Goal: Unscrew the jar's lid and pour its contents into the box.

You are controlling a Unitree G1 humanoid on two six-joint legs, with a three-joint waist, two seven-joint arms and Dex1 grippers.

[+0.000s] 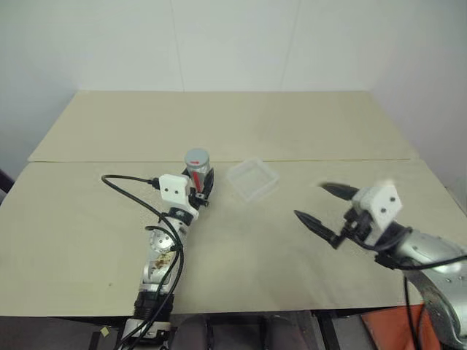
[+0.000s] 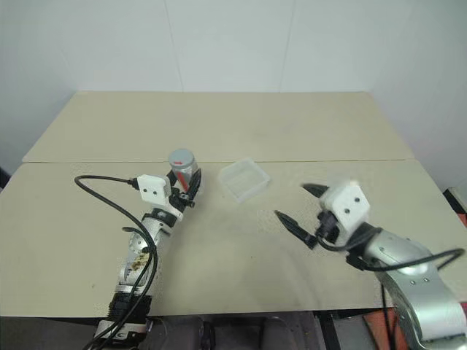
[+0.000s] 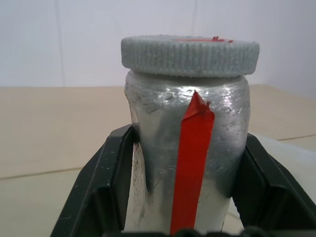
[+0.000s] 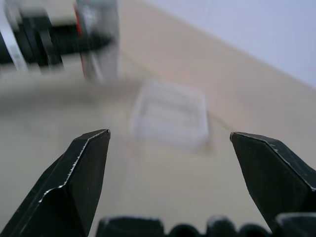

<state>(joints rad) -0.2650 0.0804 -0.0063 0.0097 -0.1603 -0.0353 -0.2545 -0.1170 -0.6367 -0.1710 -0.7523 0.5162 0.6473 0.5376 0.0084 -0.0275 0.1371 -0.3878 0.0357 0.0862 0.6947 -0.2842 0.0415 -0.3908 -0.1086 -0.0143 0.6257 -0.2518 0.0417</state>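
The jar [image 1: 197,173], silvery with a vertical red stripe [image 3: 192,163], stands upright at mid-table with my left gripper [image 1: 202,187] shut on its body. Both black fingers [image 3: 106,187] press against its sides. Its grey ribbed lid [image 3: 190,54], with a red mark on top, sits on the jar. The contents are hidden inside. The clear shallow box [image 1: 253,179] lies just right of the jar, and also shows ahead of my right gripper in its wrist view as the box [image 4: 170,116]. My right gripper [image 1: 327,205] hovers open to the right of the box, with nothing between its fingers.
A seam [image 1: 350,160] runs across the beige table behind the jar and box. A black cable [image 1: 128,191] loops out to the left of my left arm. A white wall stands behind the table's far edge.
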